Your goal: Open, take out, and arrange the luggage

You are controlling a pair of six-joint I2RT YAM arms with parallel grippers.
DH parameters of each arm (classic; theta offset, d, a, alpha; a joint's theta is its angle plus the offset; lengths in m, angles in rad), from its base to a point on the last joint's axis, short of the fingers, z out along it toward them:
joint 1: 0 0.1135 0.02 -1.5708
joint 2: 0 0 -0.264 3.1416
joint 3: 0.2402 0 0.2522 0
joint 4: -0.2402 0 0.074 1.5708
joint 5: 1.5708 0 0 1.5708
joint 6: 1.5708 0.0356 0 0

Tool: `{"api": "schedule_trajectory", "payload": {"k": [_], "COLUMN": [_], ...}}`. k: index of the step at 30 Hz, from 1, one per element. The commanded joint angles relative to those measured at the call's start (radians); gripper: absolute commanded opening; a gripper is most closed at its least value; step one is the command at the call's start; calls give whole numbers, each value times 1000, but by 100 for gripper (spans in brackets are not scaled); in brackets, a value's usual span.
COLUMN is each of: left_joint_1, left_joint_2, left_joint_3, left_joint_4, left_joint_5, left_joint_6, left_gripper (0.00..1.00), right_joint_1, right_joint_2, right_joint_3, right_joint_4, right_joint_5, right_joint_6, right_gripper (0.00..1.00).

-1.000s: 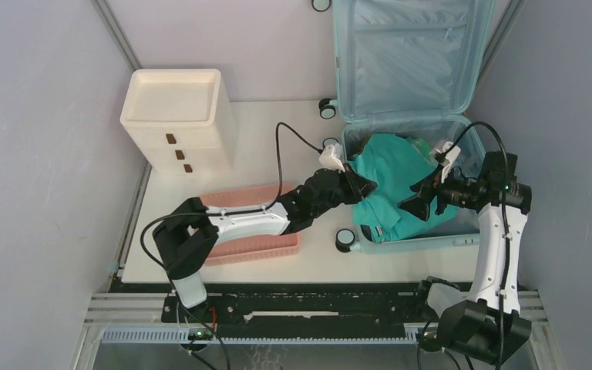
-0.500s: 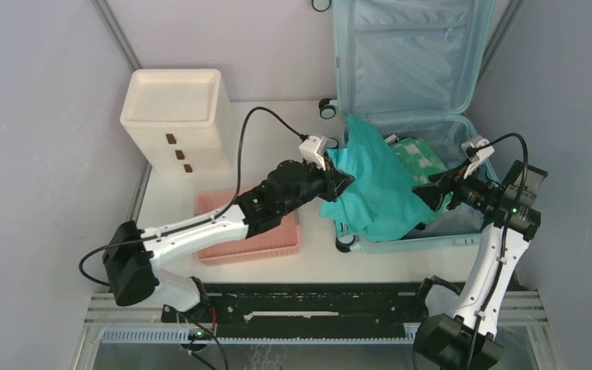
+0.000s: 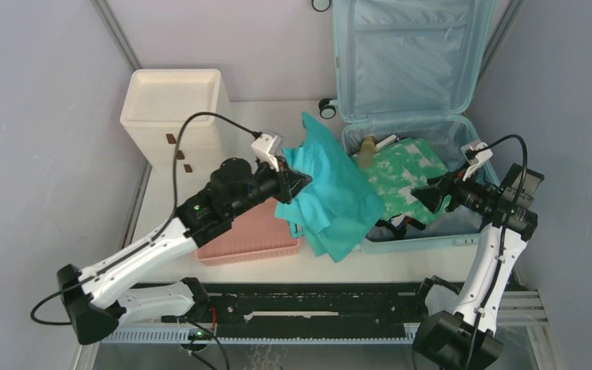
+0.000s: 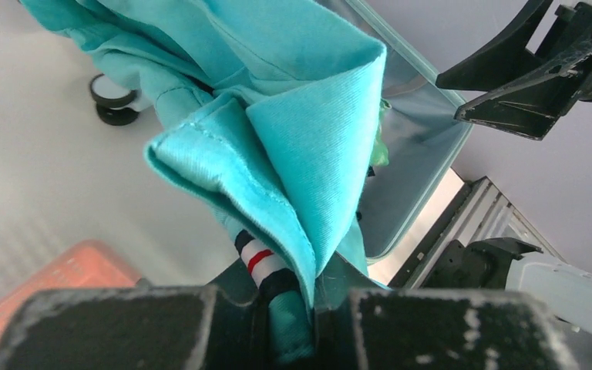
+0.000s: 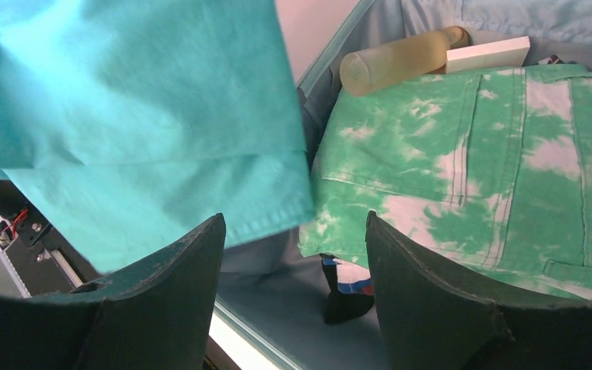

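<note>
Luggage (image 3: pixel 412 46) is opened. A teal garment (image 3: pixel 331 193), hanging in the air beside its rim, is gripped by the left hand (image 3: pixel 294 183). The right hand (image 3: pixel 425 199) is held open and empty. The tie-dye garment (image 3: pixel 401 171) and the bottle (image 3: pixel 366 148) are not yet removed.

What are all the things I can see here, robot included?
suitcase: one, pale aqua, open, far right
teal garment: one, hanging from the left gripper beside the suitcase's left edge
tie-dye garment: one, green and white, inside the suitcase
bottle: one, tan, inside the suitcase, at the back
small box: one, white, beside the bottle
basket: one, pink, left of the suitcase
drawer cabinet: one, cream, far left
table: one, white, under everything
left gripper: one, black, shut on the teal garment
right gripper: one, black, open, over the suitcase
</note>
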Motion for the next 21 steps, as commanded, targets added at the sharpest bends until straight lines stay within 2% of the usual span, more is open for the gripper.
{"api": "schedule_trajectory", "payload": {"k": [1,6,12,18,21], "left_joint_1": [45,86,194,399,501], "left_joint_2": [-131,-219,-296,-312,-302], "left_joint_3": [15,29,40,-9,-46], "left_joint_4": [-61,-185,-294,-398,-447], "left_joint_5": [17,17,142,357,388], "left_joint_6": [69,109,124,94,91], "left_gripper": [0,0,0,0,0], "right_joint_1": [-2,0,4,7,14], "right_joint_2": [-11,-12,-10,-10,-10], "right_joint_3": [-3,-8,-11,-12,-14], "right_joint_4": [35,35,34,31,31], "right_joint_5": [-26,-23,-18,-14,-8], "right_joint_6": [5,2,-2,-9,-11], "right_gripper": [74,74,74,74,74]}}
